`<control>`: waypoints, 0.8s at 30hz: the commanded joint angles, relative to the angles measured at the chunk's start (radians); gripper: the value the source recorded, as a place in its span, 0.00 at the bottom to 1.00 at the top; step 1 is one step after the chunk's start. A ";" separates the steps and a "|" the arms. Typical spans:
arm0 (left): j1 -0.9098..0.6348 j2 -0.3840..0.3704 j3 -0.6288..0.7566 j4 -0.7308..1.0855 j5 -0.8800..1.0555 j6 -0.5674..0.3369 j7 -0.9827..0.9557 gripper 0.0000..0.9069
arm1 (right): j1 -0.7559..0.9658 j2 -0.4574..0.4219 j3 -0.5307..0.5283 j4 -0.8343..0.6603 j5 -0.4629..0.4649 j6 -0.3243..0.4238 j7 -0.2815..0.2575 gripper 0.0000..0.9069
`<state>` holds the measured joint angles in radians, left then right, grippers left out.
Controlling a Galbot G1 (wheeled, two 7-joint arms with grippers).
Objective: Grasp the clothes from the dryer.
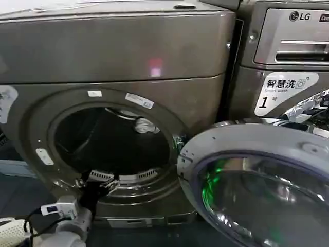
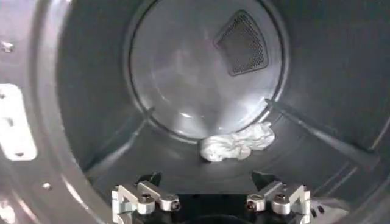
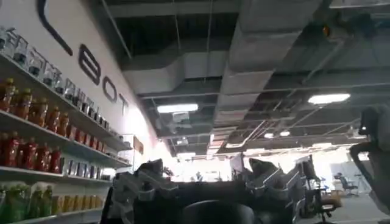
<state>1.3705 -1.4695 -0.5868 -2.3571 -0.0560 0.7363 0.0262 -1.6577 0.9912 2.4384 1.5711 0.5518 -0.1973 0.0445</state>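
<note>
The left pincer (image 1: pixel 100 180), fingers spread, sits at the lower rim of the dryer (image 1: pixel 118 56) opening, lower left of frame. The clothes (image 2: pixel 236 143) lie on the drum floor, untouched.

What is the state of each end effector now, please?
Left end effector: open, at the dryer opening, holding nothing; the clothes lie ahead in the drum.
Right end effector: open, empty, pointed away toward the room.

I count 2 machines: 1 dryer (image 1: pixel 118 56) and 1 LG washer (image 1: pixel 288 41). My drum holds 1 bundle of clothes (image 2: pixel 236 143).
</note>
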 commanded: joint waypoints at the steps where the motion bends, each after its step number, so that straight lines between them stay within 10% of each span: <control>1: -0.003 -0.002 0.002 0.005 0.001 0.049 0.000 1.00 | -0.001 0.003 -0.001 0.000 0.000 0.002 -0.001 1.00; 24: -0.003 -0.007 0.002 0.009 0.002 0.049 0.000 1.00 | -0.001 0.002 -0.004 -0.007 -0.001 0.003 -0.003 1.00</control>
<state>1.3662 -1.4767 -0.5845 -2.3464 -0.0527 0.7363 0.0257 -1.6576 0.9933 2.4341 1.5637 0.5509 -0.1940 0.0415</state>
